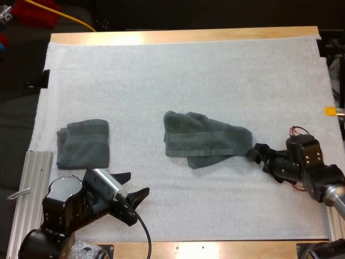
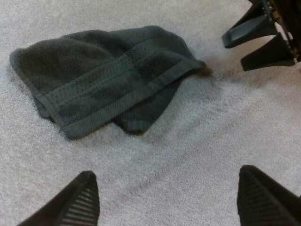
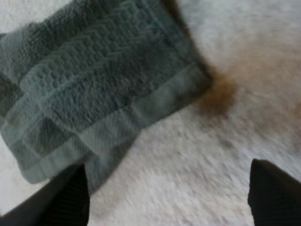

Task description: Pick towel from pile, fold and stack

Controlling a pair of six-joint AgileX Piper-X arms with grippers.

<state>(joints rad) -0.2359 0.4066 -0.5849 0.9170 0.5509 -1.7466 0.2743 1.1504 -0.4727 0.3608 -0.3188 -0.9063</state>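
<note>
A dark grey-green towel (image 1: 205,139) lies loosely half-folded in the middle of the mat, one layer sticking out under its near edge. A second towel (image 1: 83,143) lies neatly folded at the left. My right gripper (image 1: 254,153) sits low at the loose towel's right corner. In the right wrist view its fingers (image 3: 63,197) stand wide apart, open, just short of that towel corner (image 3: 108,84). My left gripper (image 1: 136,186) hovers open near the front edge, pointing toward the loose towel (image 2: 103,75). Its fingers (image 2: 70,202) hold nothing, and the right gripper (image 2: 261,40) is at the towel's corner.
The white mat (image 1: 188,75) covers the table, with bare room behind and in front of the towels. A metal rail (image 1: 29,183) runs along the left front edge, beside my left arm's base.
</note>
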